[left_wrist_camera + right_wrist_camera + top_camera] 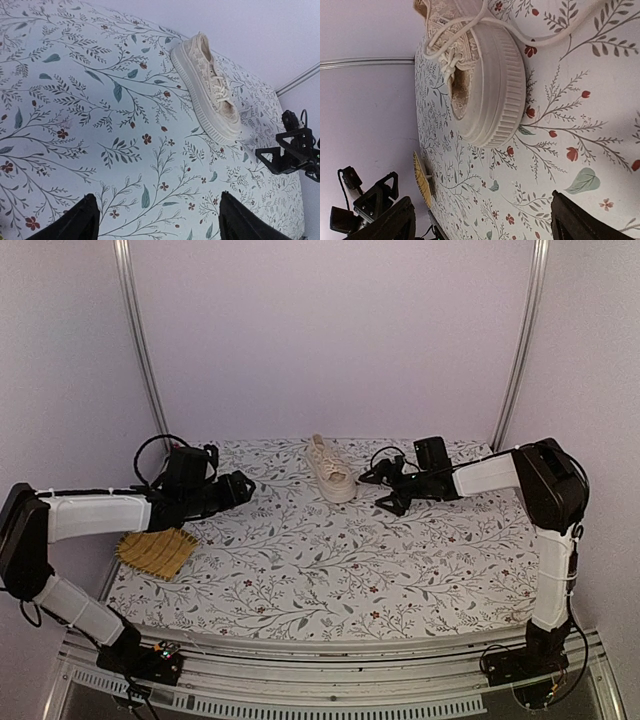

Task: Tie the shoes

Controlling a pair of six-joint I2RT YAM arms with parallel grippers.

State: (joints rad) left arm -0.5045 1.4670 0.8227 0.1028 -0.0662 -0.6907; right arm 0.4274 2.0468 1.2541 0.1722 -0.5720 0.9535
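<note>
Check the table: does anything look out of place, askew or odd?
The shoe has one lace trailing loose across the cloth. The yellow mat lies askew at the cloth's left edge. Nothing looks spilled or damaged.

Soft even purplish light, faint shadows, sharp focus (wrist views slightly curved)
</note>
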